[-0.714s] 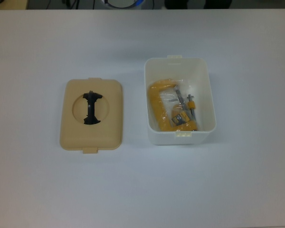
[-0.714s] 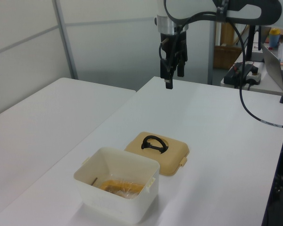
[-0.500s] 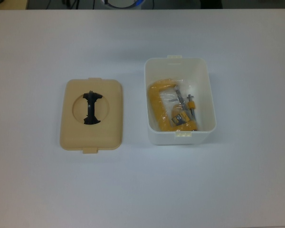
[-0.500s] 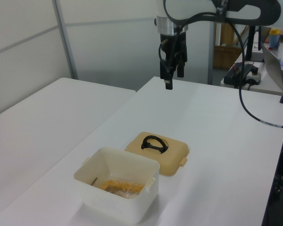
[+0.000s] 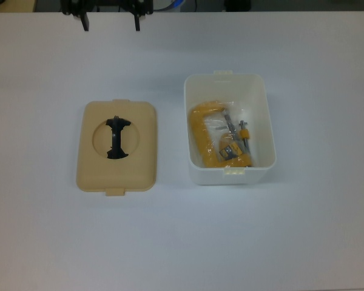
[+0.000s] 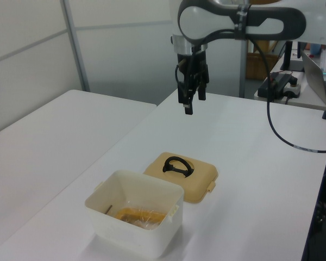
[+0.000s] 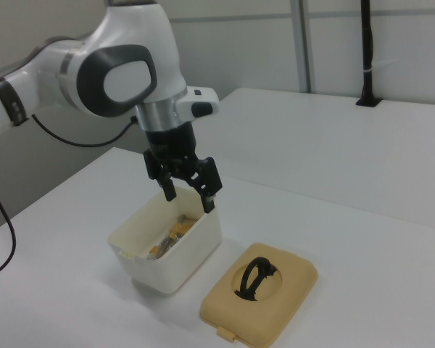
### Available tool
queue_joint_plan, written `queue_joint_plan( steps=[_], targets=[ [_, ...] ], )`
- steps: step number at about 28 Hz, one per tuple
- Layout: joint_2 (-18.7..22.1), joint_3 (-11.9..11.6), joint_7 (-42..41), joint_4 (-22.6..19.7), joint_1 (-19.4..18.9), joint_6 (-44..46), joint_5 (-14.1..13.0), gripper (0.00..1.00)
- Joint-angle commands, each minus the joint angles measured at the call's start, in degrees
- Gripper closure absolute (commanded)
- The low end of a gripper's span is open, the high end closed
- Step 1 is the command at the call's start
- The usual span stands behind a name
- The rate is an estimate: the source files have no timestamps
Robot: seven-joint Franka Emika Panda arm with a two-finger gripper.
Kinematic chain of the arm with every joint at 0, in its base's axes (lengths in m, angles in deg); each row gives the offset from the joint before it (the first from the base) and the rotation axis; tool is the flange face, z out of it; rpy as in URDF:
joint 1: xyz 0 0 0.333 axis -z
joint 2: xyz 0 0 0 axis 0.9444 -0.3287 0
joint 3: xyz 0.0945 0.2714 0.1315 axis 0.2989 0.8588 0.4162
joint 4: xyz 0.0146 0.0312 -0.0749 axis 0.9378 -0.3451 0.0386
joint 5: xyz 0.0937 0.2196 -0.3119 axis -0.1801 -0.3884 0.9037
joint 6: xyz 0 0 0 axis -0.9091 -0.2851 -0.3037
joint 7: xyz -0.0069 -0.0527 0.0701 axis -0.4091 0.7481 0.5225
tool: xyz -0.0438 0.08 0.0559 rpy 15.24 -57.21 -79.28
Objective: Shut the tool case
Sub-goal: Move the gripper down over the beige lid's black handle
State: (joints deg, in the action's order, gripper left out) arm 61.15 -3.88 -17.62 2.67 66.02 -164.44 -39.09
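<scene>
Currently one white box [image 5: 229, 130] sits open on the white table [image 5: 182, 242], and its one beige lid [image 5: 116, 154] lies flat on the table beside it, apart from it, on the top view's left. The lid faces up, showing one round recess with one black handle [image 5: 116, 137] across it, and a small latch tab sticks out at each of its two short ends. Inside the box lies one yellow tool [image 5: 209, 142] wrapped in a clear bag, with some small metal parts next to it.

One robot arm [image 7: 101, 69] is present, carrying one gripper [image 7: 189, 194]. Its two black fingers [image 5: 85, 21] point down and stand wide apart, holding nothing. The gripper hangs in the air above the table, well apart from both lid and box; in the top view it shows at the upper edge, above the lid's side of the table.
</scene>
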Motion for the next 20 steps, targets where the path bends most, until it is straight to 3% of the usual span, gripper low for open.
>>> queue_joint_plan(
  steps=[1,13,18,20],
  targets=[
    [-0.1,-0.5,0.7,-3.7,-0.5,-5.2,-0.2,0.0],
    [-6.0,-0.7,0.8,-6.3,-0.4,-12.6,-0.2,0.0],
    [-10.3,-0.9,0.8,-7.7,0.0,-18.2,0.0,0.0],
    [-14.7,-0.9,0.8,-8.6,2.1,-23.2,0.0,0.0]
  ],
)
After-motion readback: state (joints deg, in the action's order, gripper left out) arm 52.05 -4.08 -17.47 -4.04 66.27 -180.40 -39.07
